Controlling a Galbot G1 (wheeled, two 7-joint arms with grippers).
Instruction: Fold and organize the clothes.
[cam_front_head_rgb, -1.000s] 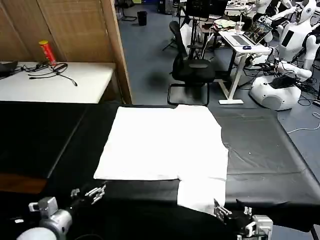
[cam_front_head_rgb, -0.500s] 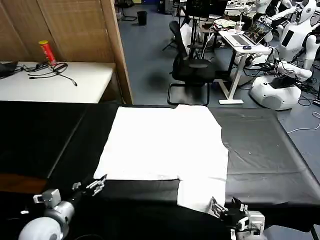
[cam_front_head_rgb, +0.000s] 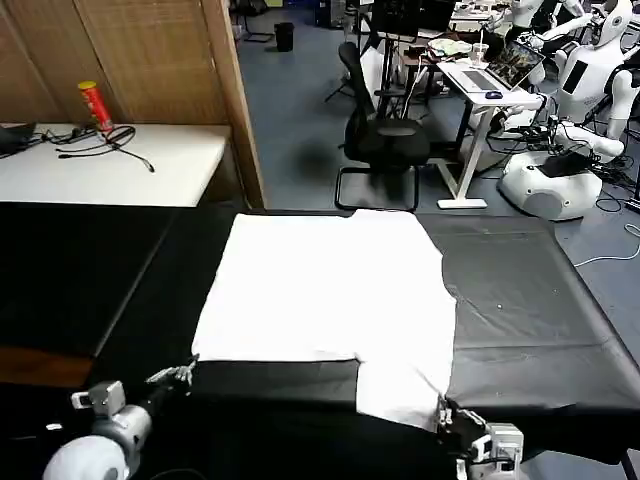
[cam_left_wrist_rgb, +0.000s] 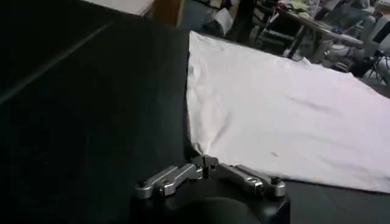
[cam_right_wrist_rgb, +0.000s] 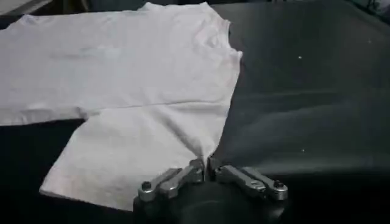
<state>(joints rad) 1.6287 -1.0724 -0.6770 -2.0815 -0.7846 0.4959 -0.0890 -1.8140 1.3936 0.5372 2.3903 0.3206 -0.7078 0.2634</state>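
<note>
The clothes are one white T-shirt (cam_front_head_rgb: 330, 290), spread flat with its plain side up on the black table (cam_front_head_rgb: 530, 300). Its near right part hangs forward as a smaller flap (cam_front_head_rgb: 405, 385). At the shirt's near left corner, my left gripper (cam_front_head_rgb: 186, 373) is shut on the cloth; in the left wrist view, the gripper (cam_left_wrist_rgb: 204, 165) pinches the tip of the T-shirt (cam_left_wrist_rgb: 286, 115). My right gripper (cam_front_head_rgb: 445, 411) sits at the flap's near right corner. The right wrist view shows this gripper (cam_right_wrist_rgb: 206, 165) shut on the hem of the T-shirt (cam_right_wrist_rgb: 134, 79).
The black table's bare surface extends to the left (cam_front_head_rgb: 80, 270) and right of the shirt. Beyond it stand a white desk (cam_front_head_rgb: 110, 165) with a red can (cam_front_head_rgb: 94, 103) and cables, a wooden partition (cam_front_head_rgb: 150, 60), an office chair (cam_front_head_rgb: 385, 140) and parked robots (cam_front_head_rgb: 560, 170).
Both grippers have moved in to the shirt's near edge and shut on it, the left at the near left corner, the right at the flap's corner. The near right flap has shifted slightly.
</note>
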